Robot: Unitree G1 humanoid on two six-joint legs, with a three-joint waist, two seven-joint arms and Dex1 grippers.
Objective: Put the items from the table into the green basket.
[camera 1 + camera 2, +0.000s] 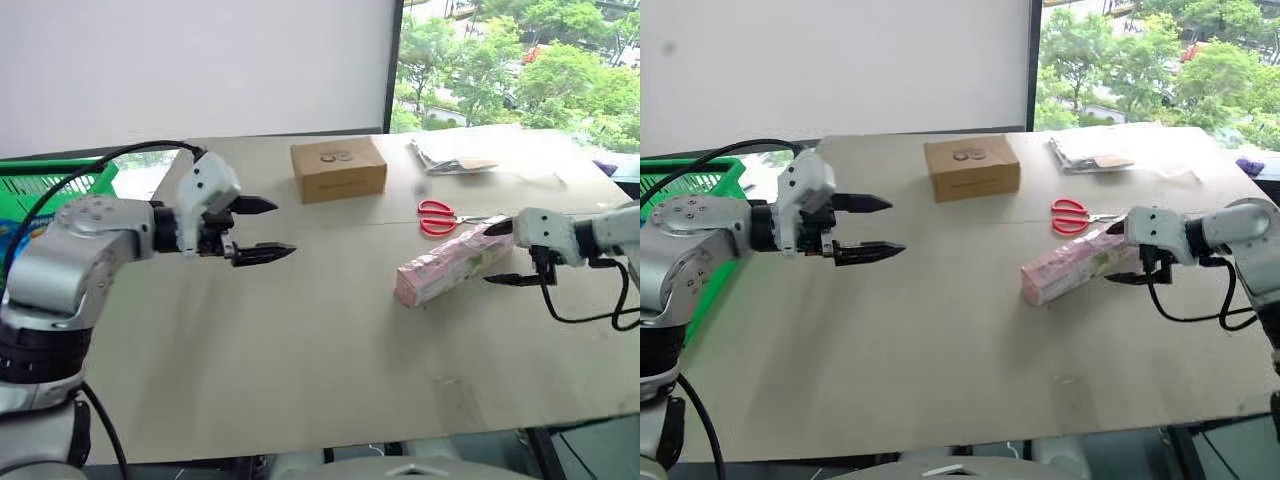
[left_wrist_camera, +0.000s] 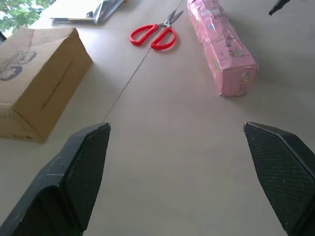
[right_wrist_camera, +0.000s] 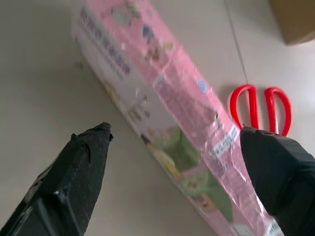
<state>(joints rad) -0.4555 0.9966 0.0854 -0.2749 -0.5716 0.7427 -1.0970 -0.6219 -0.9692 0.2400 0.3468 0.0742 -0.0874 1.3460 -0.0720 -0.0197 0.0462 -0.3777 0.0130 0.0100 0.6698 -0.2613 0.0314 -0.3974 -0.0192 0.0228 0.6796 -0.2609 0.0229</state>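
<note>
Trouble is risked near the table's (image 1: 300, 380) right edge, where the carton (image 1: 450, 265) is straddled by the wide-open right gripper (image 1: 497, 254): an end-only pinch lets it swing or slip.

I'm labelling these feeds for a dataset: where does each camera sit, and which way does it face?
Left and right eye views: on the head, facing forward and down over the table; both arms show, left gripper and right gripper open.
Left wrist view: along the left gripper's fingers toward the cardboard box and scissors.
Right wrist view: along the right gripper's fingers, straddling the pink carton.
Shared: carton and scissors in all.
</note>
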